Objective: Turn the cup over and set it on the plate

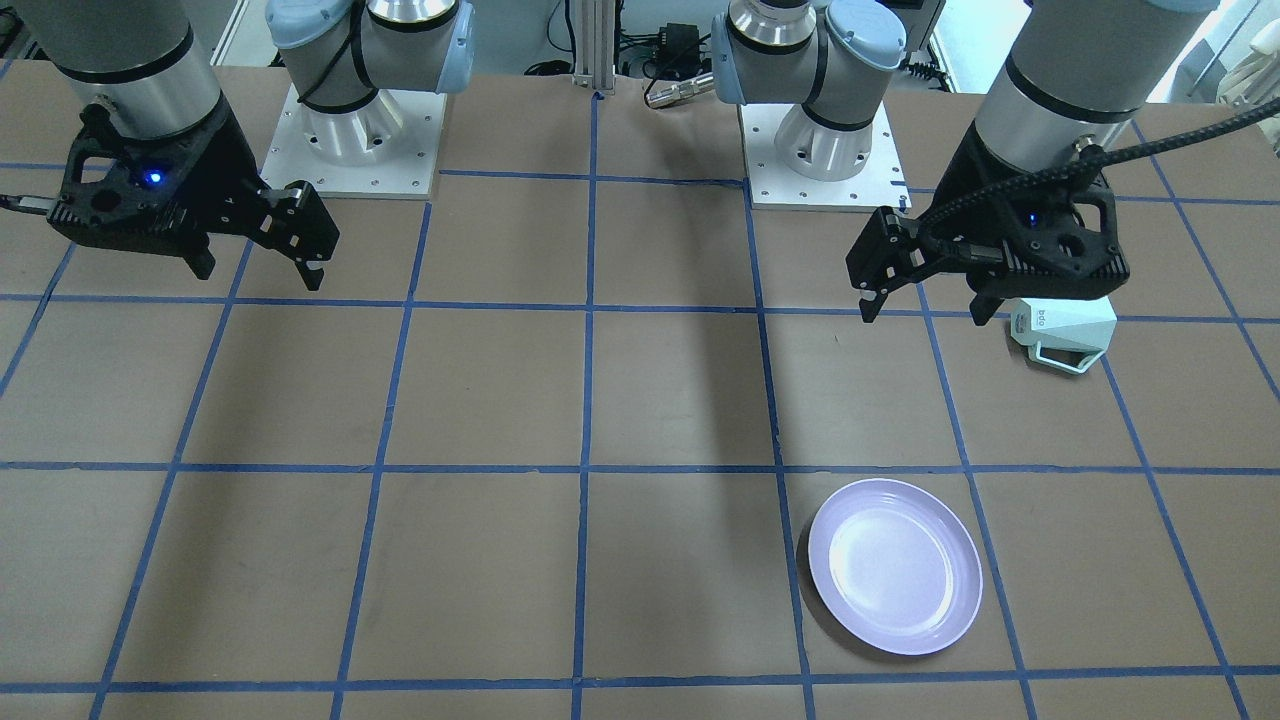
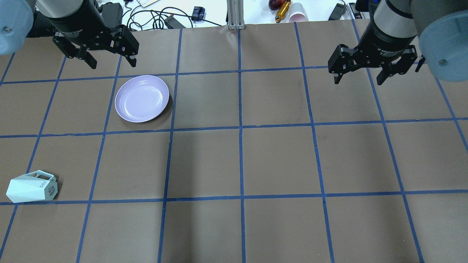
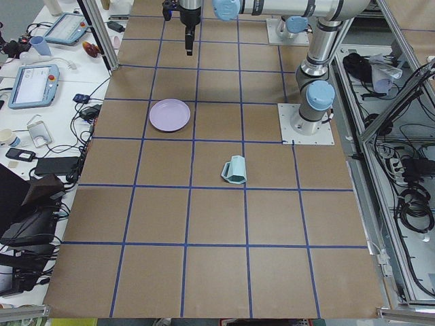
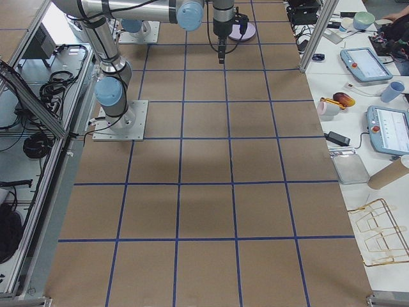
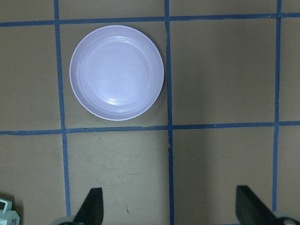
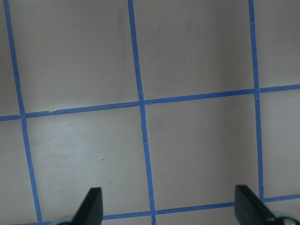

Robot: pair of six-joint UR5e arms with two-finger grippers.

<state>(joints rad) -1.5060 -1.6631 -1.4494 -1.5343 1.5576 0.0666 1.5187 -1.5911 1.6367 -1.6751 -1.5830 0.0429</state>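
The pale mint cup (image 2: 32, 187) lies on its side near the table's left edge on the robot's side, its printed base toward the middle and its handle (image 1: 1062, 358) off the mat. In the front view, the cup (image 1: 1065, 335) sits partly behind the left wrist. The lavender plate (image 2: 142, 98) rests flat and bare, further out on the left half. My left gripper (image 2: 111, 63) hangs open above the mat just short of the plate (image 5: 116, 72), which shows below it. My right gripper (image 2: 358, 80) hangs open over bare mat on the right half (image 6: 168, 208).
Brown mat with blue tape grid covers the table. The two arm bases (image 1: 360, 130) stand at the robot's edge. Cables, a paper cup (image 2: 299, 16) and small tools lie past the far edge. Side benches hold tablets (image 3: 30, 85).
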